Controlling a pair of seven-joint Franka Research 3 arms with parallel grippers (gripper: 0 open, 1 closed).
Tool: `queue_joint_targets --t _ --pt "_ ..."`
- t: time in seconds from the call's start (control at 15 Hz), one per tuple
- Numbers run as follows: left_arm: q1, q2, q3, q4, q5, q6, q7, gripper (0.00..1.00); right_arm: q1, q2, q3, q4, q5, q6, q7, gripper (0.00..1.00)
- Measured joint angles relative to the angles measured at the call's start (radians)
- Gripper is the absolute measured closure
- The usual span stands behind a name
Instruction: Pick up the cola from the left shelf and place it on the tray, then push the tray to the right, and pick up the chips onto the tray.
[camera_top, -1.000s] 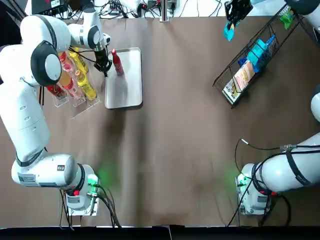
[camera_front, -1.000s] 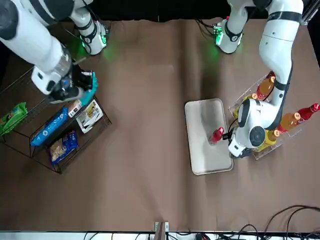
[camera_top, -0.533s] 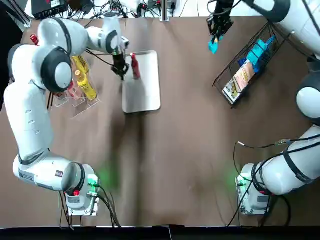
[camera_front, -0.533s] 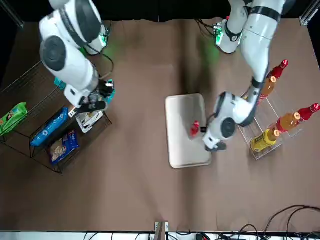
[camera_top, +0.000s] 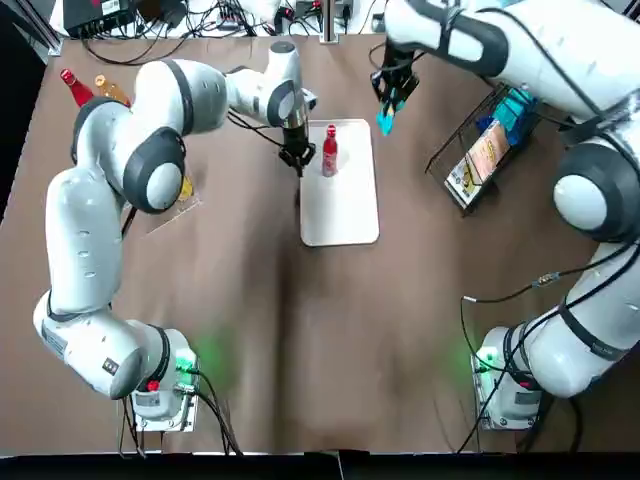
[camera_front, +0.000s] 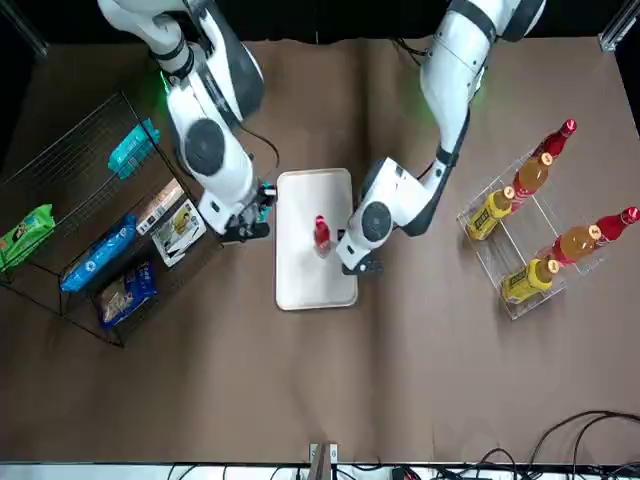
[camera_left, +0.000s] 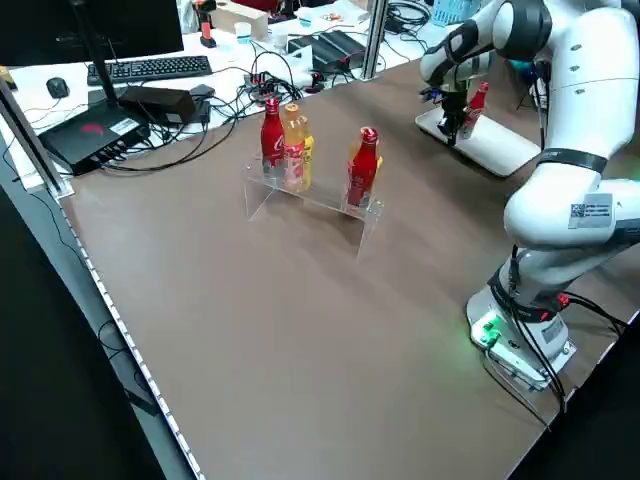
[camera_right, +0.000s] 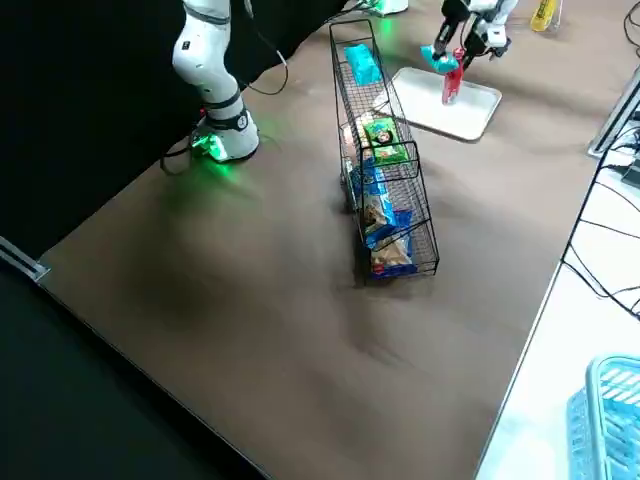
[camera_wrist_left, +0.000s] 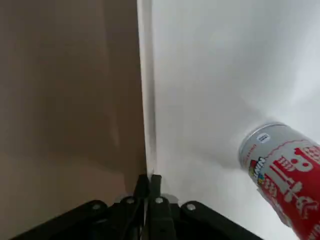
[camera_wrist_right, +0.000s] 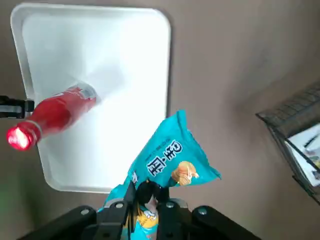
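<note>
- Chips hung from the right claw in the upper middle of the top view. Its fingers were pinched tight on the bag's middle.
- The tray lay just down and left of that claw. The bag was at the tray's upper right corner, and I could not tell whether it had crossed the rim.
- The cola stood upright on the tray's upper part, near the left rim.
- The left claw had its fingers closed together on nothing, tips against the tray's left rim, just beside the bottle.
- I judged the right arm the one to act. The tray's bare lower half, away from the bottle, looked the safer place for the drop.
</note>
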Motion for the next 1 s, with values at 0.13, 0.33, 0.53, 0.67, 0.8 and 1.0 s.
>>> queue_joint_targets --t 0.13,0.33,0.53,0.67,0.8,1.0 --pt "-0.026 0.007 0.0 0.01 -0.026 0.025 -0.006 0.96 0.003 0.052 -0.002 0.0 0.0 0.009 -0.055 0.81" --pt "-0.045 0.023 0.0 0.011 -0.03 0.057 -0.007 0.96 0.001 0.119 -0.008 0.0 0.0 0.05 -0.146 0.81" --pt "-0.044 0.027 0.001 0.015 -0.03 0.061 -0.006 0.82 0.002 0.158 -0.008 0.0 0.0 0.079 -0.243 0.81" --pt "-0.041 0.027 0.002 0.027 -0.03 0.062 -0.006 0.64 0.002 0.179 -0.009 -0.002 0.0 0.081 -0.292 0.81" --pt "-0.026 0.018 0.005 0.04 -0.03 0.066 -0.006 0.46 0.002 0.206 -0.009 -0.008 0.0 0.132 -0.312 0.81" --pt "0.066 -0.045 0.014 0.06 -0.028 0.058 0.0 0.2 0.0 0.243 -0.011 -0.012 0.0 0.17 -0.356 0.81"
